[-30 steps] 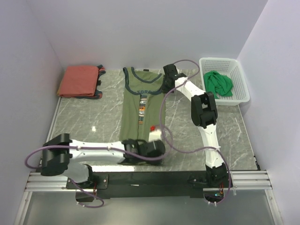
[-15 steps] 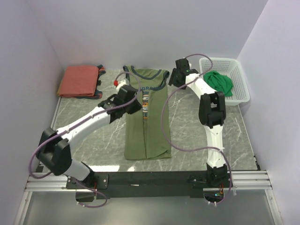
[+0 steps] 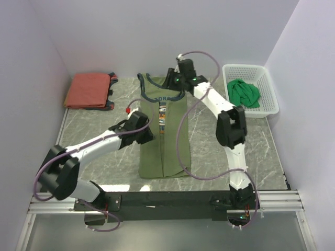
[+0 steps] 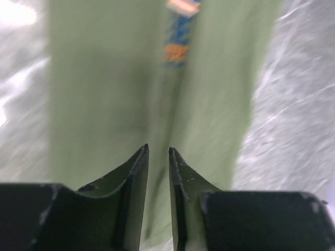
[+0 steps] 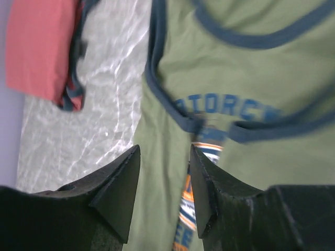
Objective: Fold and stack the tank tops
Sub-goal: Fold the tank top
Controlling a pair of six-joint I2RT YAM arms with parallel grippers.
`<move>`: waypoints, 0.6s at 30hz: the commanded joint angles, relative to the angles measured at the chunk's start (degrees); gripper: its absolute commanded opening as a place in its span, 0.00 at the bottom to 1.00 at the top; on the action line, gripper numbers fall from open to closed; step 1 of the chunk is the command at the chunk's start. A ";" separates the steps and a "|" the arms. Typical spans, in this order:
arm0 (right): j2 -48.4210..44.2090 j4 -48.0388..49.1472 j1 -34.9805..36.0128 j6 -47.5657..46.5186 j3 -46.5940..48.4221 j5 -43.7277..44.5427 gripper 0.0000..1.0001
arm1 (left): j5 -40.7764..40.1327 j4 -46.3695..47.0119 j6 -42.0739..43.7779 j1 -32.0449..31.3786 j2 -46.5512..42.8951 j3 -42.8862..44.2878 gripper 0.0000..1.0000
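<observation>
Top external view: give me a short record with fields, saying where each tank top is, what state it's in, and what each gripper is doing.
olive tank top: centre of the table, lying flat, long sides folded inward, not yet folded crosswise
rust-red tank top: folded, far left corner
bright green tank top: bunched up in the white basket
left gripper: over the olive top's middle, jaws narrowly apart, holding nothing
right gripper: over the olive top's neckline, jaws open, holding nothing
stack: not started
</observation>
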 commanded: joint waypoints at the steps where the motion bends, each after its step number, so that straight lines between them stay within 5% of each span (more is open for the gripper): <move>1: 7.35 0.68 0.97 1.05 4.24 -5.05 0.50 | -0.46 1.64 -2.35 0.13 -7.31 -4.65 0.29; 18: 15.89 4.55 3.08 2.81 8.74 -4.36 0.50 | -0.37 -2.41 -3.58 -14.72 -12.87 -12.30 0.34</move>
